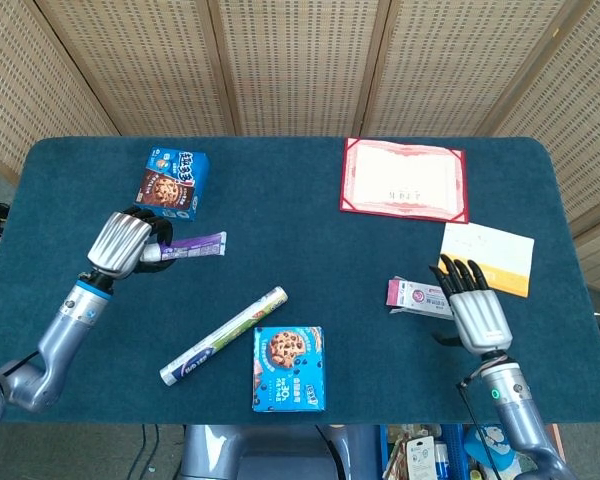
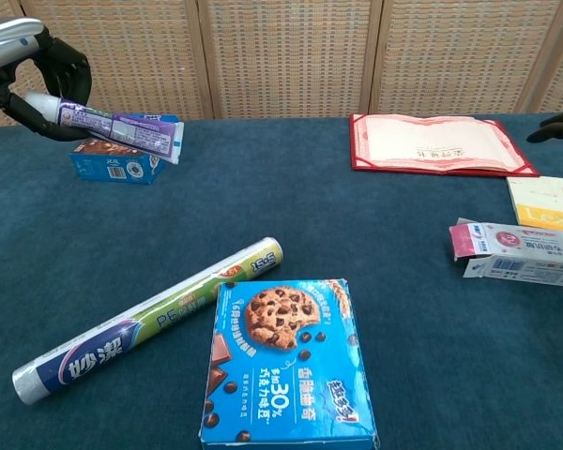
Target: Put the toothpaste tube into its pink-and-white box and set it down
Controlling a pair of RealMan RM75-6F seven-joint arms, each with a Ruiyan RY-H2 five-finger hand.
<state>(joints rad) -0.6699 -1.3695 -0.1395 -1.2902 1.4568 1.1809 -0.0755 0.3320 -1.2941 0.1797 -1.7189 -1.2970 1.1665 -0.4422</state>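
The left robot hand (image 1: 123, 242) gripped the purple toothpaste tube (image 1: 194, 245) above the table (image 1: 280, 230), well apart from its pink-and-white box (image 2: 516, 251), which lay flat with its near flap open beneath the right robot hand's (image 1: 472, 308) spread, empty fingers.

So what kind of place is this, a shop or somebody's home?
Probably a robot test room: a table covered in blue cloth, woven folding screens behind it, and mixed goods like cookie boxes laid out.
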